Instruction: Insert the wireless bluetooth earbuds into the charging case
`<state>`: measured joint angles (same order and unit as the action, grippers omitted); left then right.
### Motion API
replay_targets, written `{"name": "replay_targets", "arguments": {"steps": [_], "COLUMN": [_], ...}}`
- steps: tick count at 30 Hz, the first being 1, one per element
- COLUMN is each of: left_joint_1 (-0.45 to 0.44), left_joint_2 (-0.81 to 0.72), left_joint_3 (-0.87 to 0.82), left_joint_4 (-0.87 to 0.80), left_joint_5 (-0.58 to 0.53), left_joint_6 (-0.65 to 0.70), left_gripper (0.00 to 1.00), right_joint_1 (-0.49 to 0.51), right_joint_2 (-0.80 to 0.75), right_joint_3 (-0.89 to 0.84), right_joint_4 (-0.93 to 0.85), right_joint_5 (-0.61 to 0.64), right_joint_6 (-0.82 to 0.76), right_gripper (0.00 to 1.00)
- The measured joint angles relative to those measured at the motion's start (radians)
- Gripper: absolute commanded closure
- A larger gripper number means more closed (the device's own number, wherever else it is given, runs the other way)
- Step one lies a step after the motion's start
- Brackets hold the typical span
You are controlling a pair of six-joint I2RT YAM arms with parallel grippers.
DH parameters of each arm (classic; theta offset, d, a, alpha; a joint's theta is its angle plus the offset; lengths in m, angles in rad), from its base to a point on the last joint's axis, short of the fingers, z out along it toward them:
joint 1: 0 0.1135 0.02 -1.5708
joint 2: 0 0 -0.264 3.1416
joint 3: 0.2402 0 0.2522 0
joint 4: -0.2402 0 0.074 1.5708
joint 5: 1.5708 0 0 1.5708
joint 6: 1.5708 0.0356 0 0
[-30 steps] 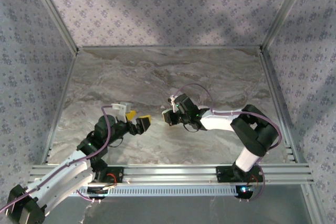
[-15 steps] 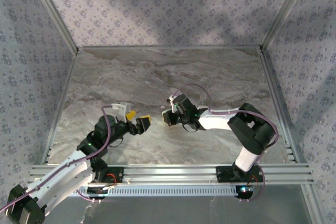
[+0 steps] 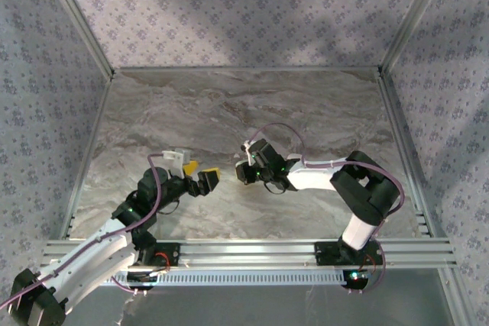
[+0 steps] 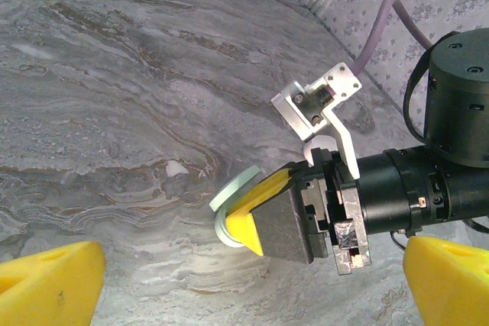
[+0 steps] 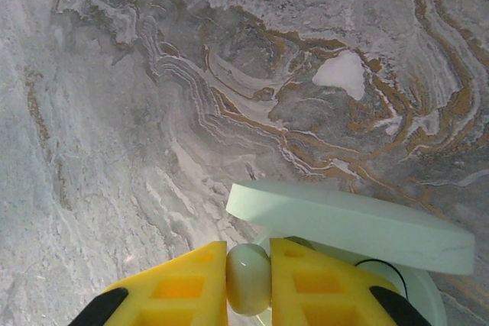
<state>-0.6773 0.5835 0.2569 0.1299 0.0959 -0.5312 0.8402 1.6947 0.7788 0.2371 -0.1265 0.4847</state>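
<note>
earbud (image 5: 248, 286) in right end effector (image 5: 248, 263), case (image 5: 348, 224) half-hidden

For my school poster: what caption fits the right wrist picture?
Right jaws pinch a pale earbud over the open mint charging case.

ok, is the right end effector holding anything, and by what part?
An earbud, pinched by its sides between the fingertips of the right end effector, just over the open case. The left end effector is open and empty.
</note>
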Motion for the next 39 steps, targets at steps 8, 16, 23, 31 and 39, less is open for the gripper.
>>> {"name": "replay_targets", "arguments": {"steps": [8, 16, 23, 31, 39], "left_joint_1": [0.0, 0.0, 0.0, 0.0, 0.0], "left_joint_2": [0.0, 0.0, 0.0, 0.0, 0.0], "left_joint_3": [0.0, 0.0, 0.0, 0.0, 0.0], "left_joint_4": [0.0, 0.0, 0.0, 0.0, 0.0], "left_joint_5": [0.0, 0.0, 0.0, 0.0, 0.0], "left_joint_6": [0.0, 0.0, 0.0, 0.0, 0.0], "left_gripper": [0.0, 0.0, 0.0, 0.0, 0.0], "right_joint_1": [0.007, 0.011, 0.013, 0.016, 0.018], "right_joint_2": [-0.001, -0.011, -0.039, -0.059, -0.119], "right_joint_3": [0.003, 0.004, 0.004, 0.004, 0.003], "right_joint_4": [-0.012, -0.033, -0.039, -0.048, -0.076], "right_joint_5": [0.027, 0.038, 0.045, 0.053, 0.064], "right_joint_6": [-0.003, -0.003, -0.003, -0.003, -0.003], "right_gripper": [0.78, 0.77, 0.74, 0.75, 0.68]}}
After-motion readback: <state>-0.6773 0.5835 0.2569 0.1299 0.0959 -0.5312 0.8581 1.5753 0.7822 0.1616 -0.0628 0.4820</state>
